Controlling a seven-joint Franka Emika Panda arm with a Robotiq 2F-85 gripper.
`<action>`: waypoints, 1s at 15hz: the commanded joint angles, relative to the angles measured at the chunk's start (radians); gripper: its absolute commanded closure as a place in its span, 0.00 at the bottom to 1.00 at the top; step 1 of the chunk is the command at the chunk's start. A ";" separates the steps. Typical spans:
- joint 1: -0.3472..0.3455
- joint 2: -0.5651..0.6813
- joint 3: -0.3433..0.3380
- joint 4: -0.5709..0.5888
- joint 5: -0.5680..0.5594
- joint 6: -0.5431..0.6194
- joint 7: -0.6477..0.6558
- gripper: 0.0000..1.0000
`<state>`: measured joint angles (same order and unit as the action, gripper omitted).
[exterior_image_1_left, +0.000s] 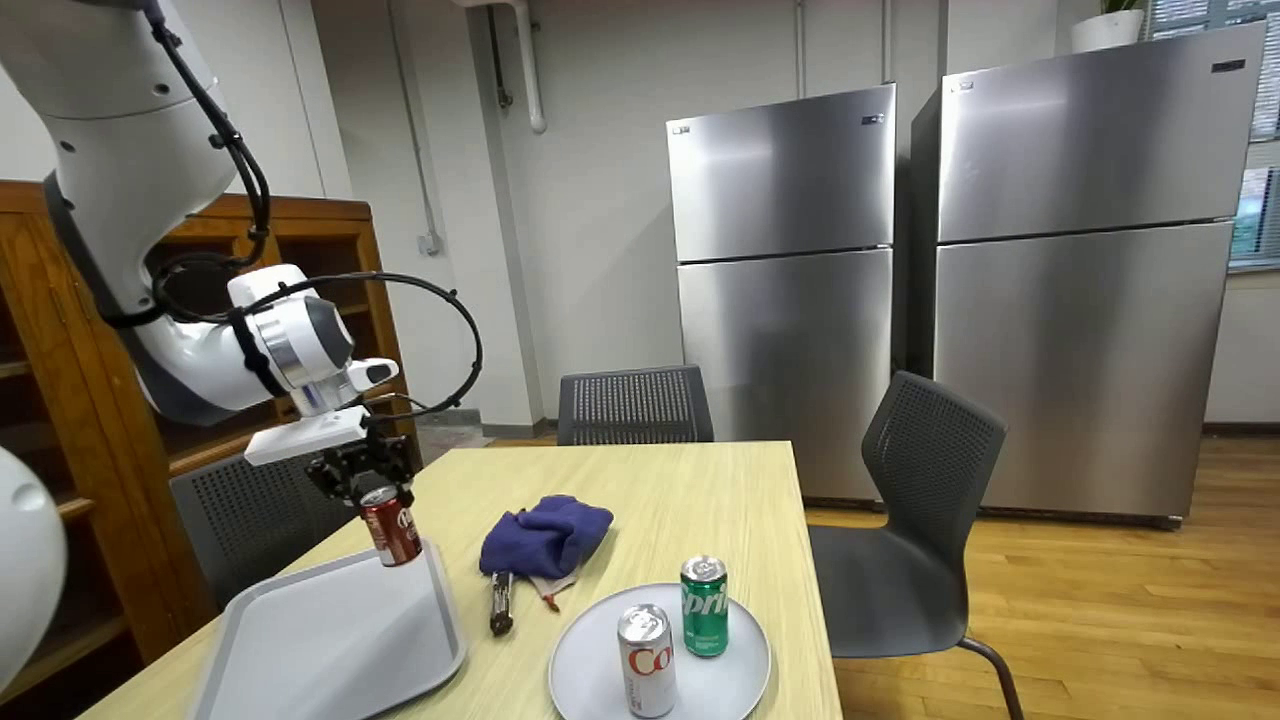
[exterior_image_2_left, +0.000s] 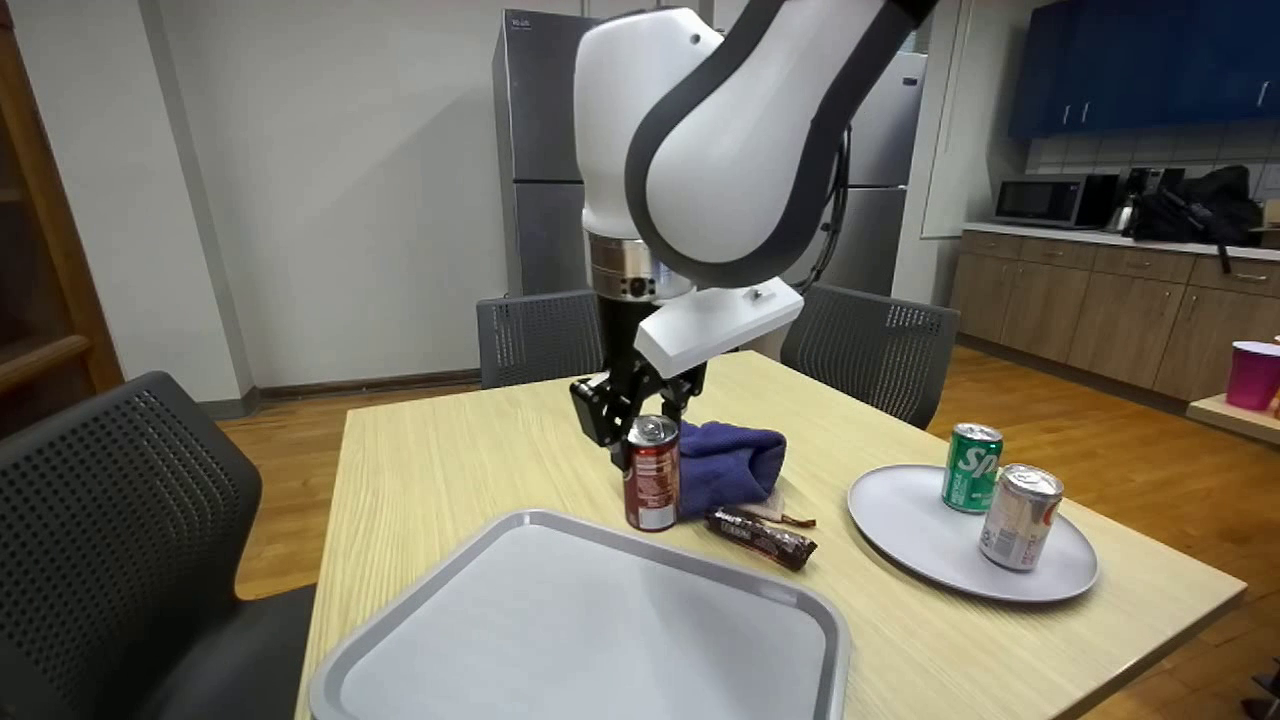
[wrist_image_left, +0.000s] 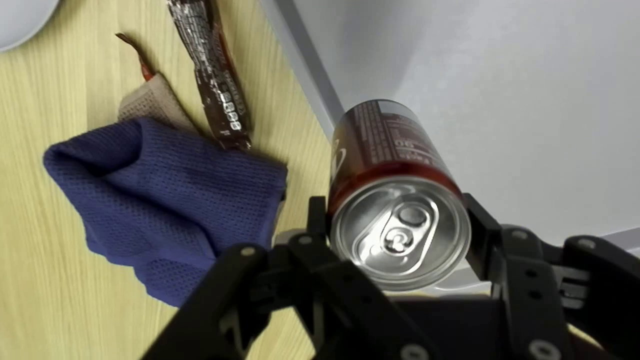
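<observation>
Carry step, I reckon: the jaws have the red soda can (exterior_image_1_left: 392, 533) gripped, raised near the gray tray (exterior_image_2_left: 590, 630), so next move probably calls for keeping it level.

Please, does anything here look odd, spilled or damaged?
Only the purple cloth looks untidy: it lies bunched, with beige fabric and a thin reddish piece sticking out at one side; I cannot tell what that piece is. No spill is visible, and the red can in the gripper shows no clear dent.
</observation>
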<state>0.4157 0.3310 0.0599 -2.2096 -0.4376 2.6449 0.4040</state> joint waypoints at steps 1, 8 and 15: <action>0.018 0.047 0.036 0.096 0.017 -0.054 -0.035 0.61; 0.026 0.176 0.080 0.243 0.081 -0.067 -0.136 0.61; 0.033 0.305 0.074 0.376 0.129 -0.079 -0.214 0.61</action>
<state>0.4465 0.5897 0.1275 -1.9177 -0.3380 2.6156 0.2433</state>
